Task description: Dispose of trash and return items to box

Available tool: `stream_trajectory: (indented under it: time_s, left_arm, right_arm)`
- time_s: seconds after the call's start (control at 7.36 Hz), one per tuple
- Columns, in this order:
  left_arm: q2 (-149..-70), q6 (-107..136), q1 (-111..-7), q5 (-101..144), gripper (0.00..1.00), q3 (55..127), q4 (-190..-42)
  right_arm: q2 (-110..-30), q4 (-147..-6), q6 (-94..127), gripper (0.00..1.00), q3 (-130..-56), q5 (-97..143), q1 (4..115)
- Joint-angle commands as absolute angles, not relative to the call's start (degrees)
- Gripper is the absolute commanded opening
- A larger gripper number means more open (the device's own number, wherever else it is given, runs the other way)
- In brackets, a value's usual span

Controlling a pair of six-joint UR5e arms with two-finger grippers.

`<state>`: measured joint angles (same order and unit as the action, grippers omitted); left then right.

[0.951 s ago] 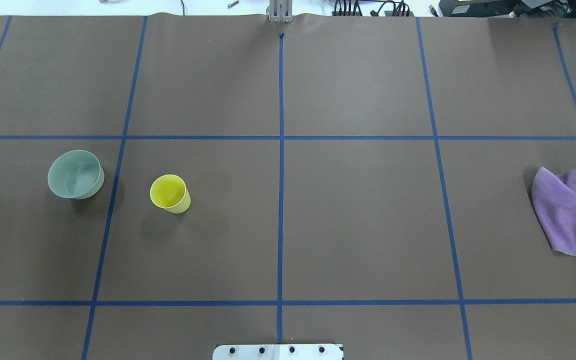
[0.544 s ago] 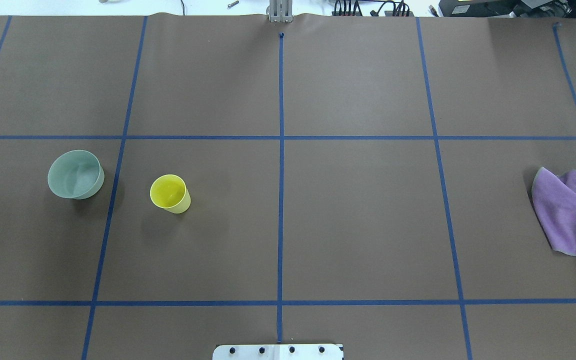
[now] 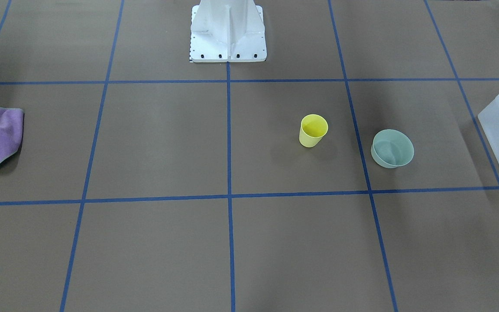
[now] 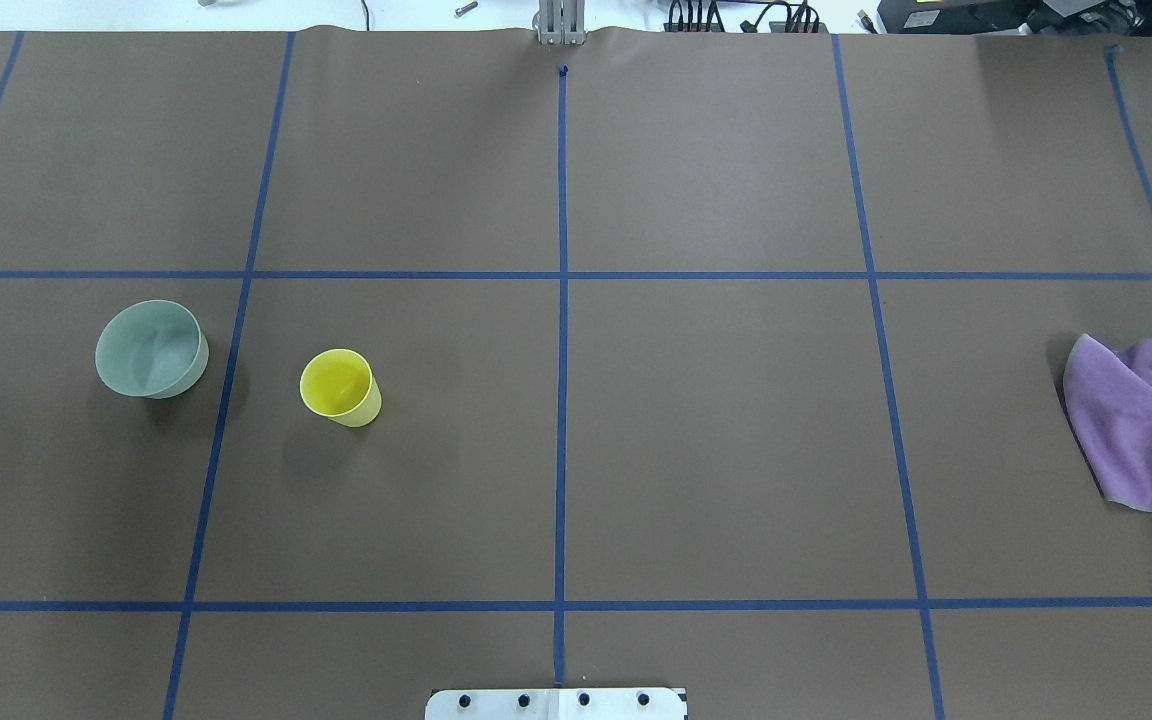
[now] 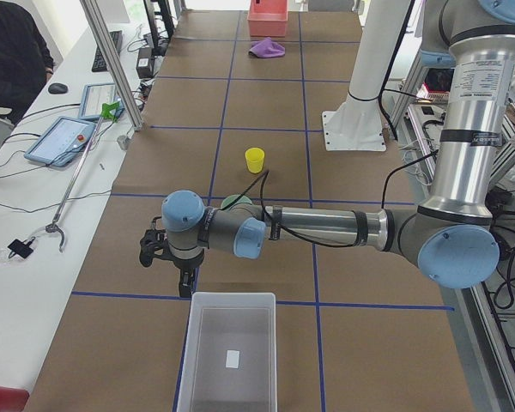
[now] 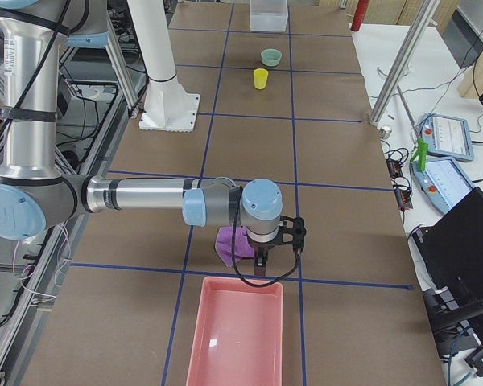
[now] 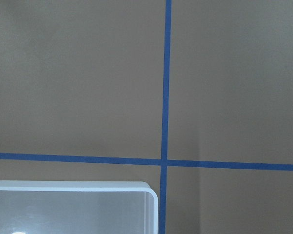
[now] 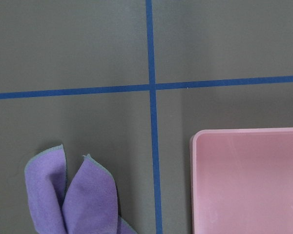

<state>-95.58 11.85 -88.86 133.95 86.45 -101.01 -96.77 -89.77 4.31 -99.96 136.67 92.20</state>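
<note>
**Both arms parked at the worktop's ends, bowl and cup not yet in the box**

The white pedestal (image 3: 228,32) stands at the middle of the brown worktop (image 4: 716,430), which blue tape lines divide into squares.

On the pedestal's left-arm side, the small yellow cup (image 4: 340,387) stands upright and is the nearest item. The pale teal-green bowl (image 4: 151,349) sits further out from the pedestal, apart from the cup, with a tape line between them. Further out again, at that end of the worktop, is the translucent white box (image 5: 232,297). Only a small pale patch shows on its floor.

The left gripper (image 5: 186,283) hangs pointing down, just beside the box's end nearest the pedestal. Only the side camera shows it, so I cannot tell how far open it is, but it is empty.

On the pedestal's right-arm side, well away, lies a crumpled purple cloth (image 4: 1136,425). A pink tray (image 6: 240,281) lies just beyond it. The right gripper (image 6: 260,265) hangs by the tray's pedestal-side rim, next to the cloth. How far apart its jaws stand cannot be told either.
</note>
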Motion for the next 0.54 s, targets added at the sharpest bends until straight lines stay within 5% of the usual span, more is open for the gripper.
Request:
stream_trajectory:
  time_s: [0.0, 0.41]
  left_arm:
    - [-95.62, 11.69, -88.86, 133.95, 0.98, 86.66, -101.16]
    - [-93.97, 9.50, -88.86, 134.30, 0.98, 86.66, -105.53]
  right_arm:
    - [-96.59, -89.74, 4.31, 1.00, -100.02, 136.50, 92.20]
    - [-96.59, -89.74, 4.31, 1.00, -100.02, 136.67, 92.20]
